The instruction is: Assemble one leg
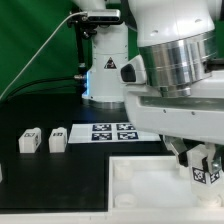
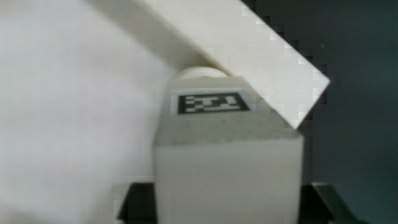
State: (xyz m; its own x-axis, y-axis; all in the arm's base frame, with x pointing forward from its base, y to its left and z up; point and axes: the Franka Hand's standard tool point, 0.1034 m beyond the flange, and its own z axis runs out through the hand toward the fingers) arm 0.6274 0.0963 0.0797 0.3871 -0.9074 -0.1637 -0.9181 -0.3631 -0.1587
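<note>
Three small white legs counted in the exterior view. Found one, the held leg [image 1: 207, 174], clamped in the claw [image 1: 205, 169] low at the exterior view's right, over the one large white panel [image 1: 140, 187]; could not tell whether touching it. Found the first loose leg [image 1: 30, 140] and the second loose leg [image 1: 57, 138] side by side, just apart, on the black worktop [image 1: 50, 112], well away at the exterior view's left. Between those and the claw, one marker board [image 1: 113, 131] with four tags. Much of the worktop's far right blocked by the bulky silver-and-white arm [image 1: 175, 60].

From the wrist view: held leg [image 2: 222, 160] a matte, squared block with sloped shoulders, one black-and-white tag [image 2: 214, 103], a rounded tip [image 2: 206, 73] against the smooth panel [image 2: 71, 110], and dark fingers [image 2: 135, 206] pressed to both flanks.
</note>
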